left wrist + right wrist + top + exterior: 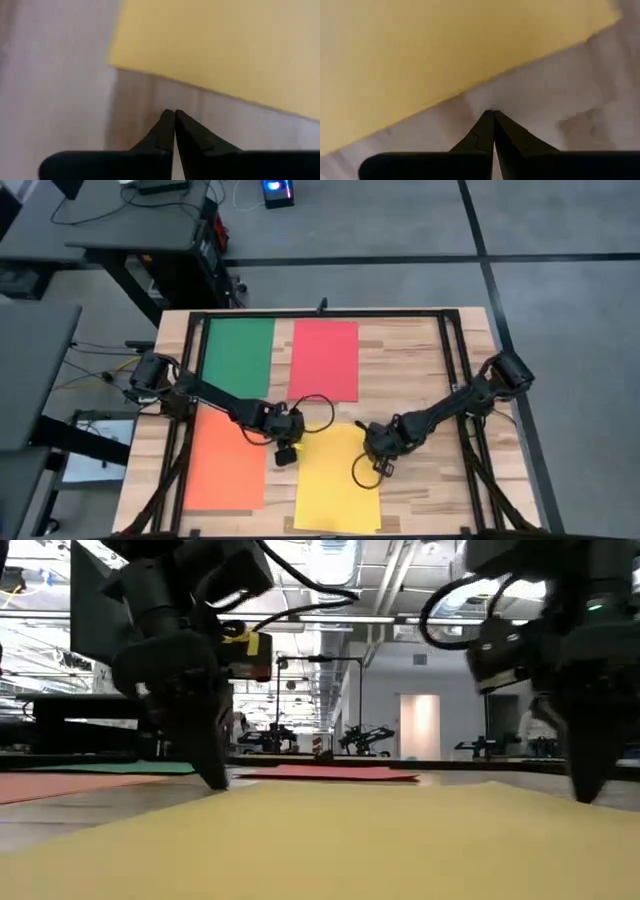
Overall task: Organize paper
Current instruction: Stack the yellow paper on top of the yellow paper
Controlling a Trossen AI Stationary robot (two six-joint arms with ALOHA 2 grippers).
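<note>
With both the left gripper (174,116) and right gripper (493,116) pressed fully closed, empty, on bare table (420,370) beside the yellow sheet (338,478) at lower centre, the thin paper could be skidded or creased if dragged unevenly.

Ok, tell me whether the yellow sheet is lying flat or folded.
Flat. The yellow sheet shows as a full rectangle spread on the table in the high view, and the low view shows no raised fold.
</note>
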